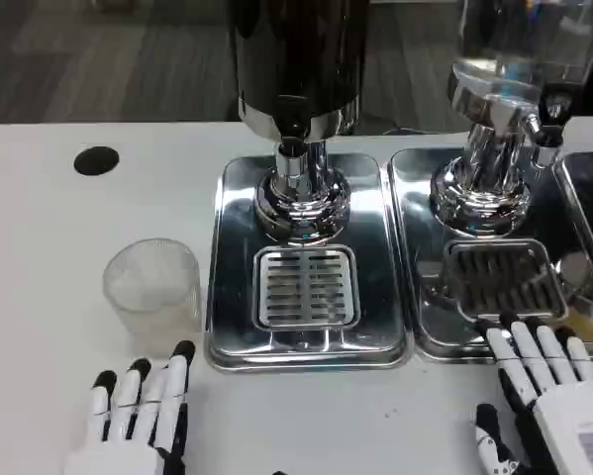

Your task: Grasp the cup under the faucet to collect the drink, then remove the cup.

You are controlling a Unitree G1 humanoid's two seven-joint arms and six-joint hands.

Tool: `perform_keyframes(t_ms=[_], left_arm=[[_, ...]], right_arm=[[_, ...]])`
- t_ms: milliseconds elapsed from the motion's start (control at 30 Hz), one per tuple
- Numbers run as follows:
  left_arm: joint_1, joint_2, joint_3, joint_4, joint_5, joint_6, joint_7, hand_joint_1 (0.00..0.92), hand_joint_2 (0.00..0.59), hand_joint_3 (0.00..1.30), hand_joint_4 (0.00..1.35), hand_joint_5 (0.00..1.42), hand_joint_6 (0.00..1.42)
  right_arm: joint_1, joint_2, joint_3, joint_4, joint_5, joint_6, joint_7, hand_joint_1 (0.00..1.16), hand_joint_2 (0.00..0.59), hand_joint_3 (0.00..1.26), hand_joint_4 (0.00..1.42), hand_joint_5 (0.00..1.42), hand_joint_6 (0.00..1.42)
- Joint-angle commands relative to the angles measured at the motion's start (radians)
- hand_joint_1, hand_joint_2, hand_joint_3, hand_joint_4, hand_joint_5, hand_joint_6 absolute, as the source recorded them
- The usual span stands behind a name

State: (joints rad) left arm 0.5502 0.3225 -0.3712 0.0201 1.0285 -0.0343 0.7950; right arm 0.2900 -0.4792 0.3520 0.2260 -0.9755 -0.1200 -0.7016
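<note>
A frosted, seemingly plastic cup [152, 285] stands left of the ribbed steel drip tray [307, 287]; left hand [138, 416] and right hand [553, 396] rest empty, fingers spread.

We see the clear cup [151, 284] left of the drip tray [307, 341], seemingly empty, both hands [138, 416] [558, 401] open.

The left hand [138, 416] lies at the near left, white back up, fingers straight, slightly apart and pointing far, holding nothing. The right hand [543, 396] lies at the near right, fingers [519, 346] extended and angled far-left, seemingly empty, though its lower part is cropped.
</note>
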Motion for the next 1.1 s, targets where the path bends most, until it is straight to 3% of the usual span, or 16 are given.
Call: perform_keyframes(t_ms=[33,300,800,933,1033,1100], left_arm=[[0.013,0.009,0.005,-0.013,0.001,0.003,0.015,0.0,0.108,0.03,0.0,0.05,0.0],[0.013,0.013,0.008,-0.013,-0.008,-0.008,0.022,0.0,0.108,0.03,0.0,0.05,0.0],[0.021,0.041,0.081,0.01,-0.101,-0.139,0.096,0.0,0.107,0.05,0.0,0.05,0.0],[0.018,0.041,0.119,0.005,-0.13,-0.167,0.093,0.0,0.077,0.06,0.0,0.06,0.01],[0.024,0.007,0.176,-0.057,-0.141,-0.124,0.094,0.0,0.047,0.04,0.0,0.07,0.02],[0.0,0.009,0.208,-0.082,-0.163,-0.114,0.051,0.0,0.046,0.04,0.0,0.07,0.02]], right_arm=[[0.003,-0.003,-0.006,-0.011,0.007,-0.007,-0.016,0.3,0.551,0.04,0.0,0.0,0.0],[0.008,-0.01,-0.014,-0.054,0.008,0.001,0.0,0.3,0.551,0.04,0.0,0.0,0.0],[0.082,0.012,-0.029,-0.177,-0.014,0.08,0.013,0.32,0.544,0.06,0.0,0.0,0.0],[0.091,0.022,-0.029,-0.197,-0.021,0.094,0.013,0.32,0.544,0.06,0.0,0.0,0.0],[0.1,0.023,-0.033,-0.203,-0.018,0.095,0.014,0.32,0.543,0.06,0.0,0.0,0.0],[0.103,0.021,-0.035,-0.199,-0.014,0.09,0.012,0.31,0.541,0.06,0.0,0.0,0.0]])
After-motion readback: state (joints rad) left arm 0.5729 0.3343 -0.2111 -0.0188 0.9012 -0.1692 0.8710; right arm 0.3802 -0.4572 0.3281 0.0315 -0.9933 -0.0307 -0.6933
